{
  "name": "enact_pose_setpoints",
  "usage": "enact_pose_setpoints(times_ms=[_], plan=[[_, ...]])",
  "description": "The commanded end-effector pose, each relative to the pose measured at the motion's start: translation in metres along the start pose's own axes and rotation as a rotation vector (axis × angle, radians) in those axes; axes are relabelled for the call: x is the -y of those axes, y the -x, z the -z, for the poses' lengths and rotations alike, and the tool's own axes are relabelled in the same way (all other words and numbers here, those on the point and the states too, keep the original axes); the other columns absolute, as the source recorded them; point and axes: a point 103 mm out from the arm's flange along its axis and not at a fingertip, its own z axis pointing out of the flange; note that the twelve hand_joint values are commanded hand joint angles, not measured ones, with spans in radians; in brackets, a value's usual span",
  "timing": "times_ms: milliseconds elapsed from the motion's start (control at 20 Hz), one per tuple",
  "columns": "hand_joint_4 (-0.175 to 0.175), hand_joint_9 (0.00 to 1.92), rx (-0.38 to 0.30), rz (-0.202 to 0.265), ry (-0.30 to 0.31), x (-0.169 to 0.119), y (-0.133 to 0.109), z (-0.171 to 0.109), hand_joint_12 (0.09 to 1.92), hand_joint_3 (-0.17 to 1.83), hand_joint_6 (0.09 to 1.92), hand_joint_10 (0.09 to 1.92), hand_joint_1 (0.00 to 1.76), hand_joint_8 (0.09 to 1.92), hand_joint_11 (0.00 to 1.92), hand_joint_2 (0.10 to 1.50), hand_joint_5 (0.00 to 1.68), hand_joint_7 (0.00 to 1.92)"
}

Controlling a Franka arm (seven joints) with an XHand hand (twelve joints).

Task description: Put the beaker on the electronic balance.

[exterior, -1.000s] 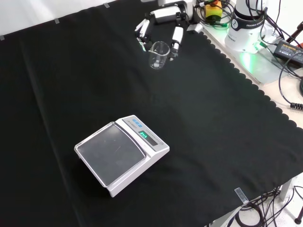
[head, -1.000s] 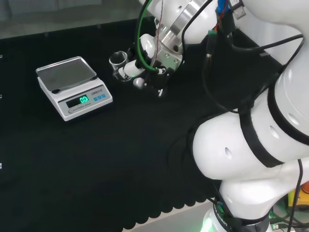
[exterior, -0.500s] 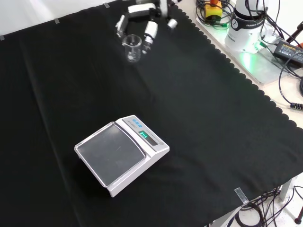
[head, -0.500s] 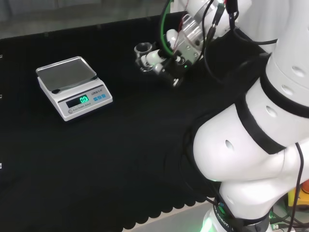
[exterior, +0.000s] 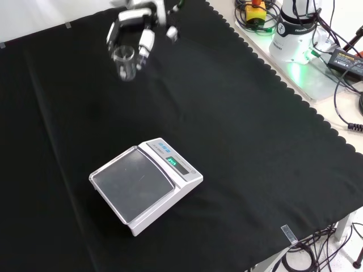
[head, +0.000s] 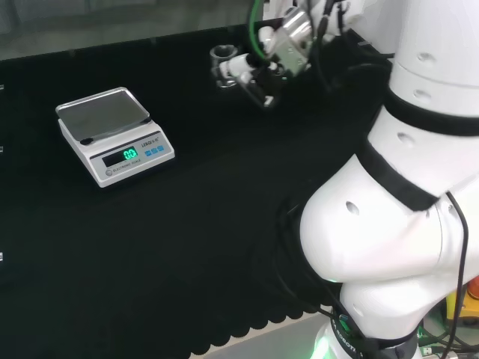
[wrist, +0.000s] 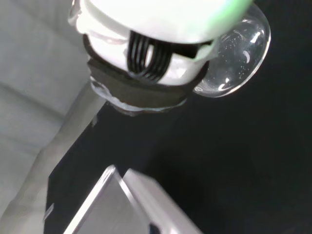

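Observation:
A small clear glass beaker (exterior: 123, 62) hangs upright above the cloth, with the hand (exterior: 138, 22) shut on it, fingers curled round its sides. In the head view the beaker (head: 222, 62) sits at the top middle, left of the hand (head: 254, 69). The white electronic balance (exterior: 146, 185) with its steel pan and lit display stands lower in the front view, well apart from the beaker. In the head view the balance (head: 114, 134) lies at the left. The wrist view shows the beaker's rounded glass (wrist: 235, 56) beside a finger (wrist: 146, 58), with the balance pan (wrist: 105, 209) beyond.
The black cloth (exterior: 244, 141) covers the bench, with a scalloped edge at the front view's right. Beyond that edge lie the arm's base (exterior: 295, 28), cables and a black power brick (exterior: 346, 56). The arm's white links (head: 404, 187) take up the head view's right.
The hand has carried the beaker leftward in the front view, farther off in the head view. The balance has not moved.

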Motion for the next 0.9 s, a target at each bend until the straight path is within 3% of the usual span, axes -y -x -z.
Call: enact_pose_setpoints(times_ms=[50,500,600,650,800,900], plan=[[-0.175,0.91,-0.065,0.058,-0.222,-0.016,-0.046,-0.116,1.35,0.66,0.88,0.69,1.29,0.85,0.53,0.70,1.15,1.18],[-0.175,0.91,-0.019,0.067,-0.247,-0.014,-0.061,-0.147,1.35,0.66,0.88,0.69,1.29,0.85,0.53,0.70,1.15,1.18],[-0.092,0.92,0.004,0.072,-0.251,-0.015,-0.068,-0.156,1.35,0.80,0.89,0.69,1.29,0.80,0.54,0.61,1.23,1.21],[-0.071,0.92,0.012,0.074,-0.254,-0.016,-0.072,-0.161,1.35,0.85,0.90,0.69,1.29,0.79,0.54,0.58,1.25,1.21],[-0.051,0.92,0.033,0.085,-0.255,-0.016,-0.083,-0.174,1.36,0.89,0.90,0.69,1.29,0.78,0.54,0.56,1.27,1.22],[-0.049,0.92,0.051,0.068,-0.236,-0.016,-0.091,-0.184,1.36,0.89,0.90,0.69,1.29,0.78,0.54,0.55,1.27,1.22]])
